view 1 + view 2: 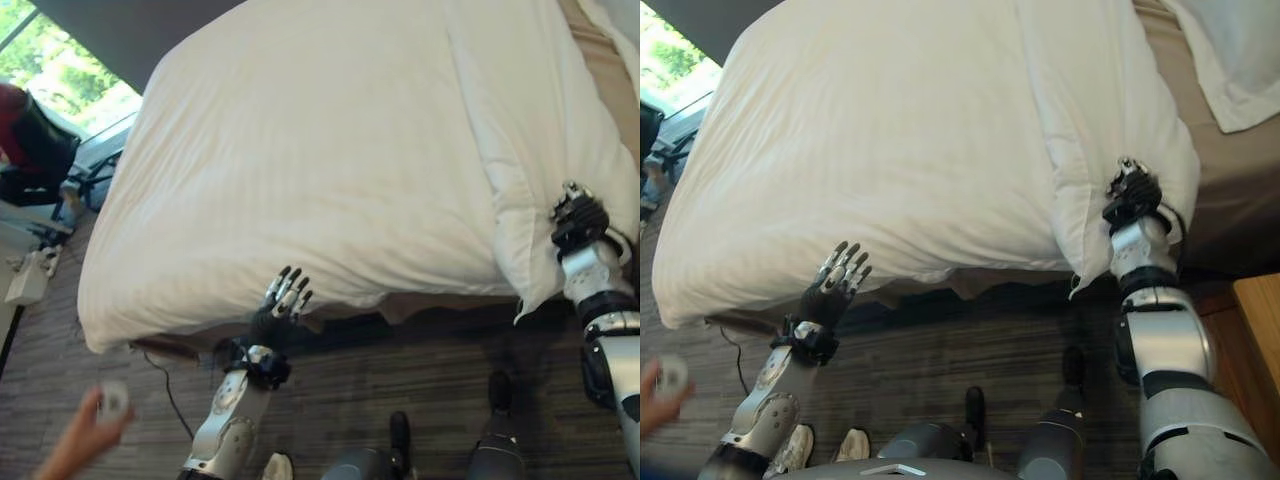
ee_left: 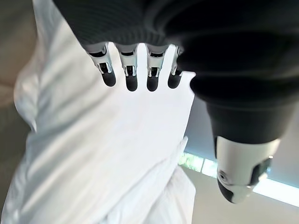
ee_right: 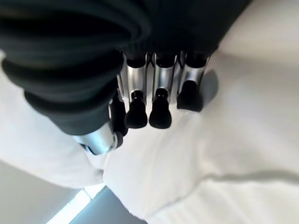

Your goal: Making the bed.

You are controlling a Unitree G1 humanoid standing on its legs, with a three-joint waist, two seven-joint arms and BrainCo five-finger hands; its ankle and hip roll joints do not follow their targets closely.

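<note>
Gripping duvet (image 1: 300, 150), right hand (image 1: 578, 222)

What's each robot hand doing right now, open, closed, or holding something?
Left robot hand: open, fingers straight, at the duvet edge.
Right robot hand: fingers curled against the folded duvet; a grip cannot be told.

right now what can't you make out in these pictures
- Right hand: whether its fingers pinch the duvet; both eye views show only its back, and the right wrist view shows contact but no clear pinch.
- Small white thing in a person's hand: too small to identify.
- Pillow: cut off by the frame edge.
- Under the bed: hidden in shadow below the duvet's edge.
</note>
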